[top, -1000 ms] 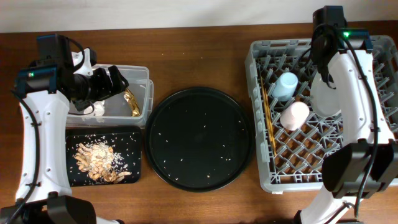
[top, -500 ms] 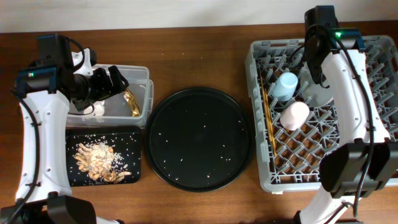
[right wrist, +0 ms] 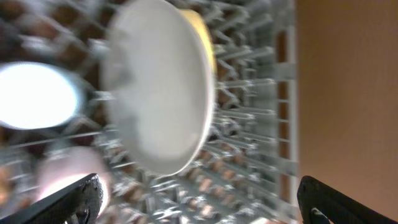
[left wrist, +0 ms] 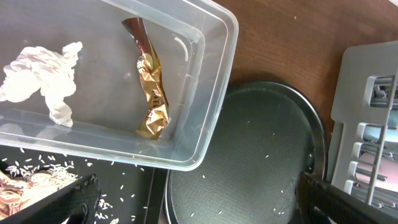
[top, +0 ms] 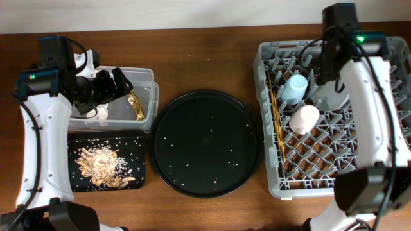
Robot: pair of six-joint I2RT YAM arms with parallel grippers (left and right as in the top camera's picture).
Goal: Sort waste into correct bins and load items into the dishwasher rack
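The grey dishwasher rack [top: 266,115] holds a light blue cup [top: 296,88], a pink cup [top: 304,119], two chopsticks [top: 277,125] and a pale plate [right wrist: 158,93] standing on edge. A yellow bowl [right wrist: 208,50] peeks out behind the plate. My right gripper [right wrist: 205,202] hangs open above the rack, just clear of the plate. The clear tub [top: 153,96] contains the white tissue [left wrist: 43,74] and the gold foil wrapper [left wrist: 152,93]. Food scraps [top: 99,167] lie in the shallow black tray [top: 138,160]. My left gripper [left wrist: 199,205] is open and empty over the tub's near corner.
A large round black tray [top: 205,142] dotted with rice grains sits between the bins and the rack. Bare wooden table runs along the back and front edges. The right wrist view is blurred.
My right gripper has opened and let go of the plate, which now stands in the rack; the right arm has drawn back from it. The left arm has not moved.
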